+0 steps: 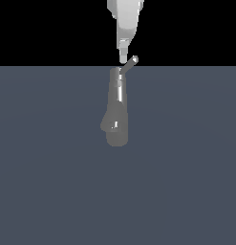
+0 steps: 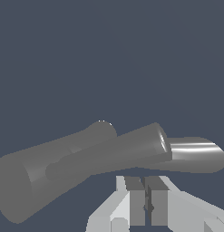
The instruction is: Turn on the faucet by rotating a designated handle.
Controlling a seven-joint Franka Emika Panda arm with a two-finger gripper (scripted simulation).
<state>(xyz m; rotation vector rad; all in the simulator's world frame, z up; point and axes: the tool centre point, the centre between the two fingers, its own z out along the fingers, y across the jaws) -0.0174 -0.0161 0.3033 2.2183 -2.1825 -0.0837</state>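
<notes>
A glossy grey metal faucet (image 1: 115,107) stands near the middle of a flat, matte slate-blue table (image 1: 186,167). Its body is a tall tapered cylinder, narrower at the top, with a bulging rounded spout (image 1: 110,125) low on the side toward the exterior view's left and a short cap beneath. A bright streak of reflection runs down the body, marking a smooth, polished skin.

The handle (image 1: 129,65) is a thin straight rod of the same grey metal. It springs from the faucet's top and slants up toward the exterior view's right, ending in a rounded tip.

The white arm descends from above, and its claw (image 1: 123,57) hangs just beside the handle, on the exterior view's left of the tip; whether the two touch cannot be told. In the wrist view the claw (image 2: 145,199) shows its two dark pads (image 2: 136,201) pressed close with only a sliver between, clenched and holding nothing.

Judged by appearance, the handle is stiff, light and slippery, turning on a joint while the body stays fixed. A sideways push near the rounded tip would give the most leverage; a pinch on so slim and slick a rod could slide off.
</notes>
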